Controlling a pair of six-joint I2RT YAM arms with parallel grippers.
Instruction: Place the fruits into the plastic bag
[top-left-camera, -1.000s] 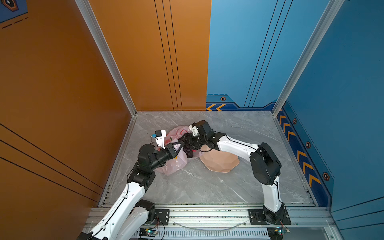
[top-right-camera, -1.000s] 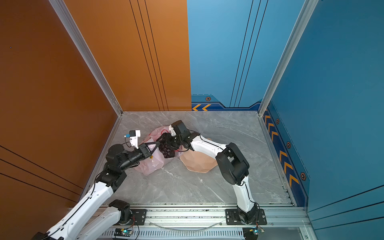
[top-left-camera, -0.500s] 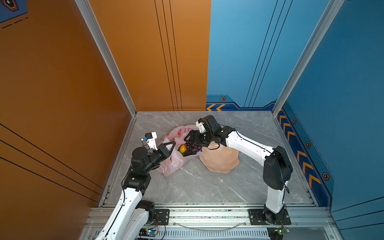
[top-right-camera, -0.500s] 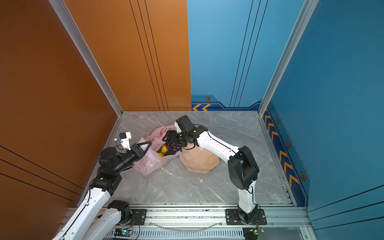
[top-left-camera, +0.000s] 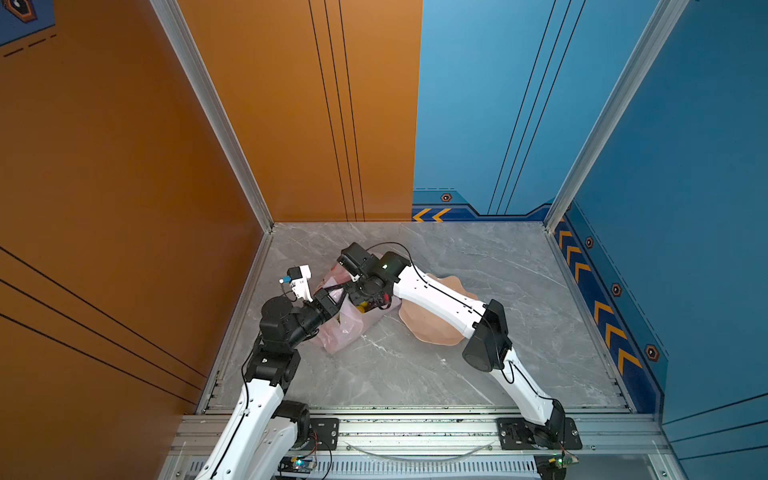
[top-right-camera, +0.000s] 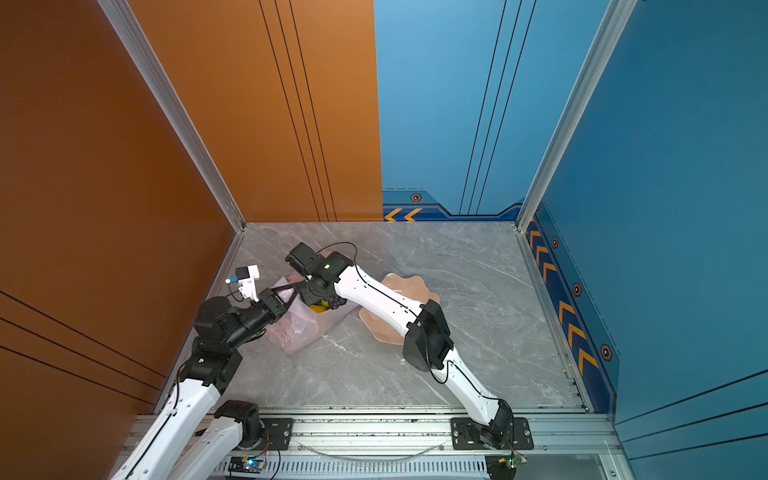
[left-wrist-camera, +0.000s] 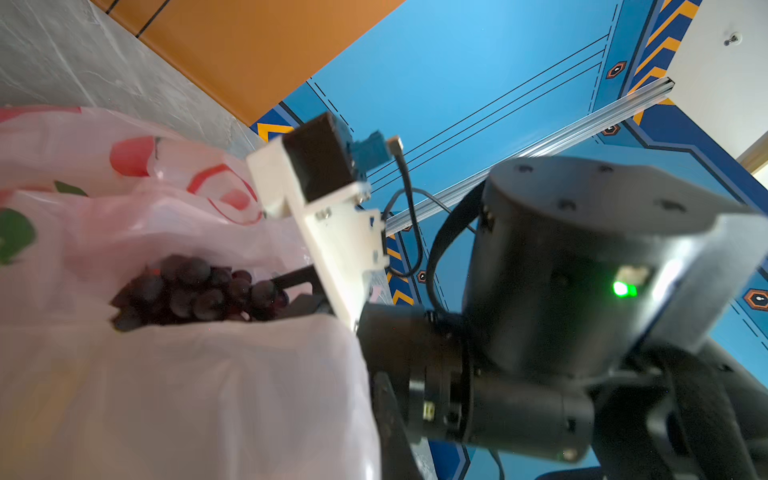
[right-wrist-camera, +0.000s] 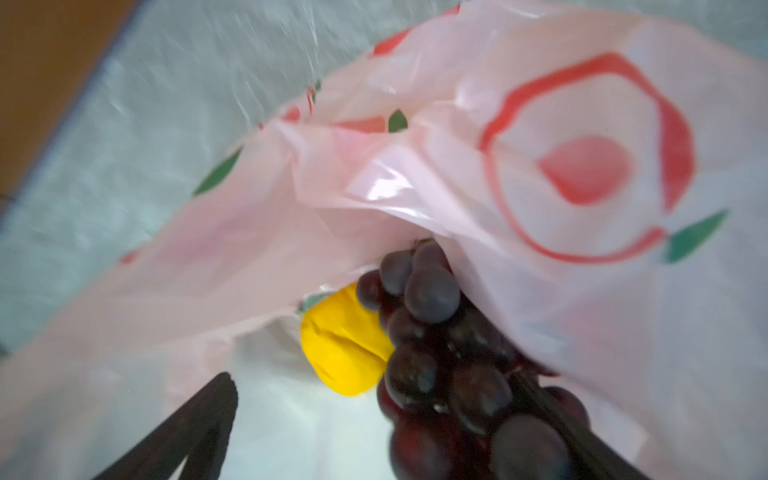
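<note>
Grape bunch (right-wrist-camera: 436, 353) lengthwise along right end effector (right-wrist-camera: 370, 380), tip inside plastic bag (right-wrist-camera: 249, 249).

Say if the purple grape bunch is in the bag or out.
In. The purple grape bunch lies inside the translucent pink bag's mouth, beside a yellow fruit.

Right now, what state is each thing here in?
plastic bag: mouth held open.
grape bunch: inside the bag, not gripped.
yellow fruit: inside the bag.
bowl: visible part empty.
left hand: shut on the bag's edge.
right hand: open, in the bag's mouth.
</note>
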